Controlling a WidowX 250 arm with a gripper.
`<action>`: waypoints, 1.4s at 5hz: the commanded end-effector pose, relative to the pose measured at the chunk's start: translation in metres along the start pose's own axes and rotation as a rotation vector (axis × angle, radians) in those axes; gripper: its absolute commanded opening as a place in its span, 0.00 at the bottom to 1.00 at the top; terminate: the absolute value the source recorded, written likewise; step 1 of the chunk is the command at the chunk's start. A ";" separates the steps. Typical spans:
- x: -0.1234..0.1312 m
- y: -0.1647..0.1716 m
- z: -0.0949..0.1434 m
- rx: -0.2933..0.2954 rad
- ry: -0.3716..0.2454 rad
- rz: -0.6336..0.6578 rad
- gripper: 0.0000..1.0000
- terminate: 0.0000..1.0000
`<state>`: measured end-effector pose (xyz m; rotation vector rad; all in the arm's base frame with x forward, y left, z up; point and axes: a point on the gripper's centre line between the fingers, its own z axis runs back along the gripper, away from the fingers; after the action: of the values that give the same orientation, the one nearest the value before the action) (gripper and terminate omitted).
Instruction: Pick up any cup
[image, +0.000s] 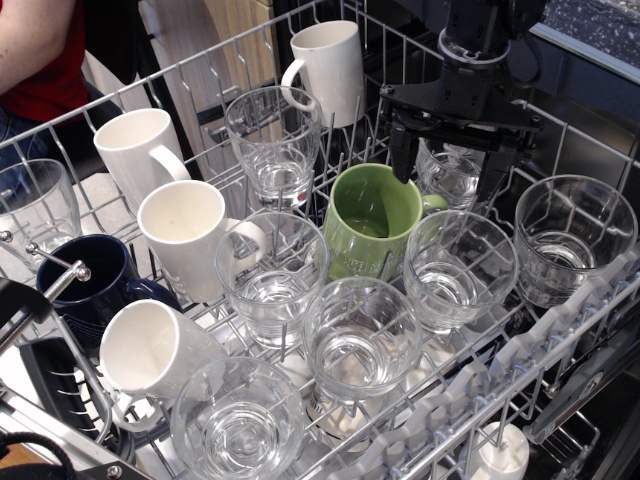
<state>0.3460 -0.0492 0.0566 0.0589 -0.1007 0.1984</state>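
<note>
Observation.image looks down on a wire dishwasher rack (560, 330) that fills nearly the whole frame, its edges cut off on every side, and a person in a red top (40, 50) is only partly visible at the upper left corner. Over the rack's far right hangs the black gripper (447, 160), its two fingers spread apart on either side of a clear glass cup (450, 175), which they partly hide, so I can't tell whether the pads touch the glass. That cup stands just behind the green mug (372, 222), which sits upright and looks empty inside. Around it stand more clear tumblers alike, mouths up, with glare at their bases that makes it hard to tell whether any hold water: one at far right (573, 240), one in front of the gripper (458, 268), one at centre front (360, 338). White handled mugs (195, 238) lean along the left, and a dark blue mug (95, 285) is half hidden behind a metal handle (58, 275).
</note>
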 end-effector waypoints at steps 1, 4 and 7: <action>0.000 0.000 0.000 0.000 0.000 0.000 1.00 0.00; 0.007 0.016 -0.044 0.031 -0.067 0.039 1.00 0.00; 0.025 0.014 -0.072 0.060 -0.080 0.141 1.00 0.00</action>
<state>0.3644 -0.0272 -0.0277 0.1314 -0.1318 0.3293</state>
